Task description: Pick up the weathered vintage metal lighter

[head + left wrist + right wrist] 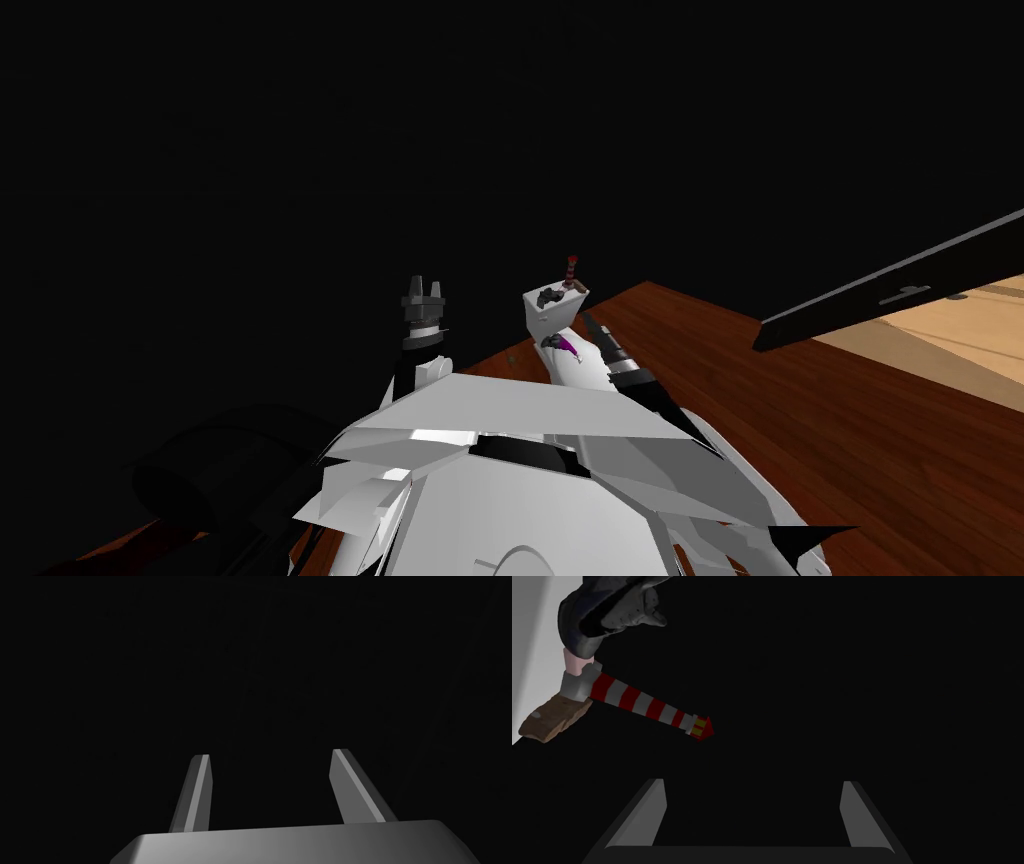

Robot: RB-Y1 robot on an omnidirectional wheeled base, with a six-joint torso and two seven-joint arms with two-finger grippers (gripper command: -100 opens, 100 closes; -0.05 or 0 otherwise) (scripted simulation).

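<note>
A small brown, rust-worn block (554,718), which I take for the lighter, lies at the edge of a white stand (527,651). Beside it are a red-and-white striped stick (647,706) and a dark grey lump (607,611). My right gripper (757,796) is open and hangs a little short of them, off to the side, with nothing between its fingers. The head view shows the white stand (550,318) with the brown block (576,287) on top and my right forearm (615,355) just beside it. My left gripper (422,288) is open and empty, also shown at close range (272,758) against blackness.
A reddish-brown wooden floor (800,420) spreads to the right. A dark slanted bar (880,290) crosses above it, with a lighter tan floor (960,340) behind. A small purple-and-grey thing (563,345) sits low on the stand. A black area lies ahead and to the left.
</note>
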